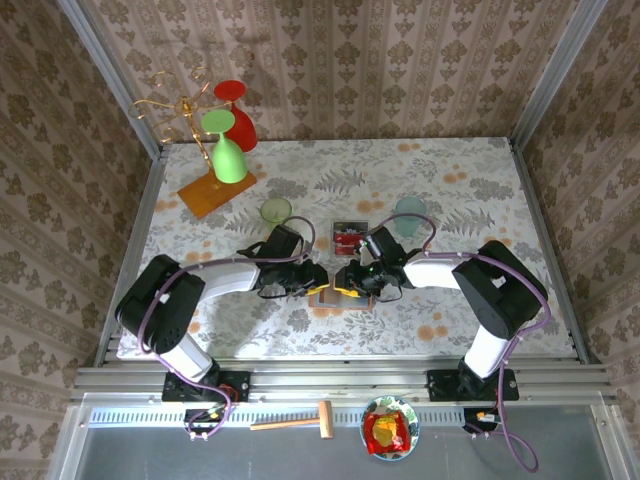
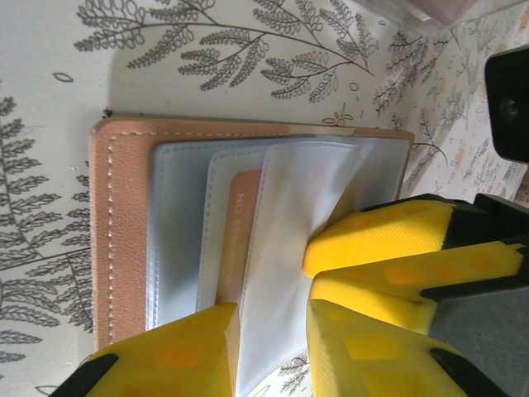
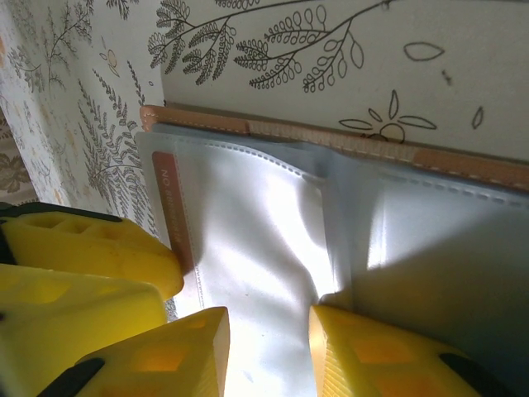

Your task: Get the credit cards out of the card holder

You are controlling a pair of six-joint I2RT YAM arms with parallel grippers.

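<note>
Tan card holder [image 2: 124,231] lay open by the worktop's [image 1: 450,190] near edge, left pincer [image 2: 273,347] and right pincer [image 3: 269,347] narrow astride limp, slick sleeves [image 2: 306,190], grip unclear; the credit card's [image 2: 246,203] stiff edge seemed pinchable.

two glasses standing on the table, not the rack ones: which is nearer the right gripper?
The pale blue glass, just behind the right gripper; the green glass stands farther off, to its left.
</note>
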